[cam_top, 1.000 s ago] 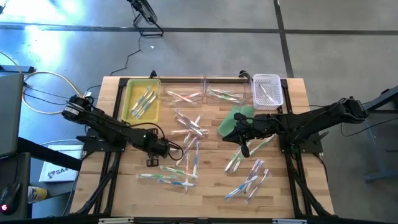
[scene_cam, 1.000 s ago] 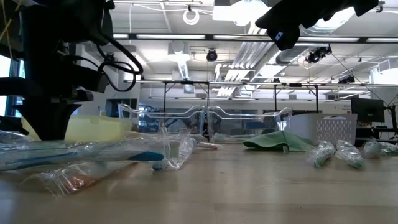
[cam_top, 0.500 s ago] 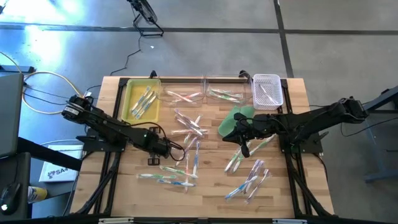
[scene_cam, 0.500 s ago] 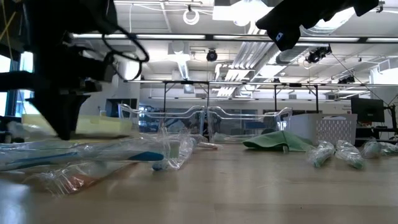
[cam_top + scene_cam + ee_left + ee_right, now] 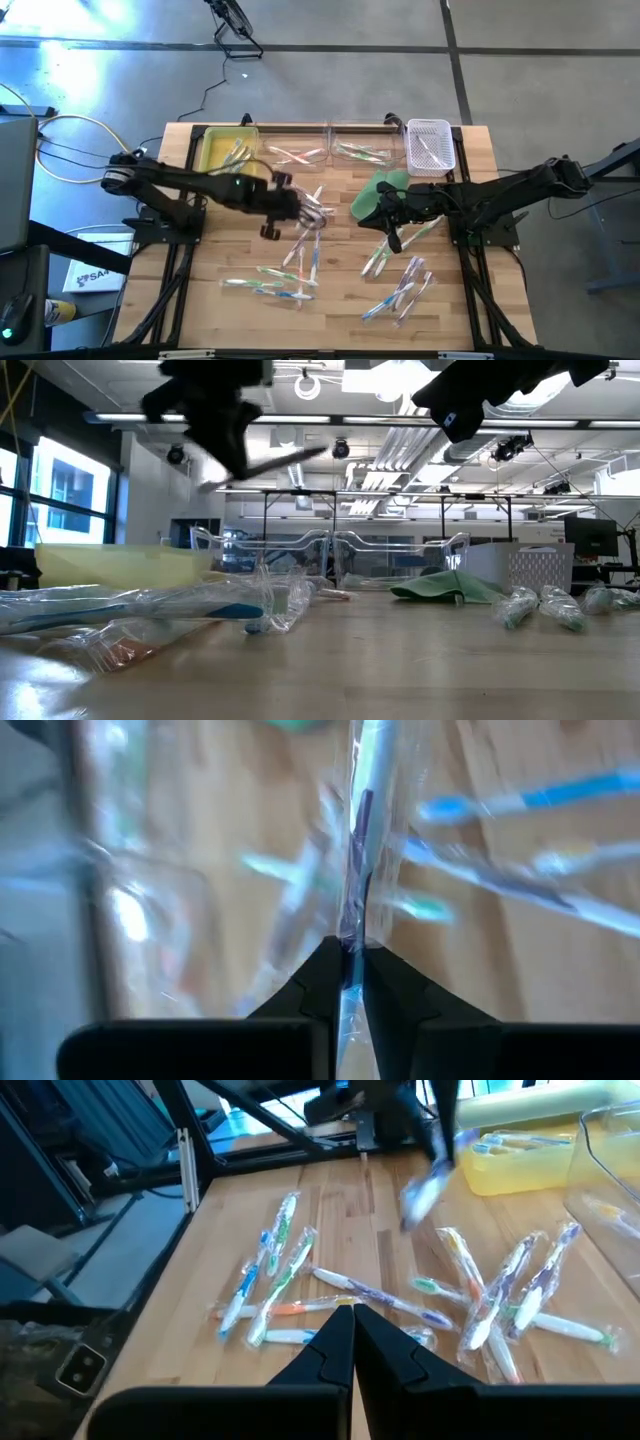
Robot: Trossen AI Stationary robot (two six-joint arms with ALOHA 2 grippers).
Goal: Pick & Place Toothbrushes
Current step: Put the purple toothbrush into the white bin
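- high view: the left tool hangs over the middle of the wooden table, above a loose cluster of wrapped toothbrushes. more toothbrushes lie scattered toward the near edge and the right side. a yellow tray, two clear trays and a white basket line the far edge, each with toothbrushes in it. the right tool sits near the flat green cloth, over the table's right half.
- low view: the left tool is well above the table with a thin wrapped toothbrush sticking out sideways from it, tilted slightly upward. the right arm shows dark at the upper right. wrapped toothbrushes lie in the foreground at left – the green cloth is farther back at right.
- left wrist view: the left tool has its two dark fingers pinched on the clear wrapper of one toothbrush, which runs straight away from the fingers; the view is blurred, with other toothbrushes on the table below.
- right wrist view: the right tool has its fingers pressed together with nothing between them. beyond it lie scattered toothbrushes on the table, and the left tool – carrying its toothbrush – hangs in front of the yellow tray.
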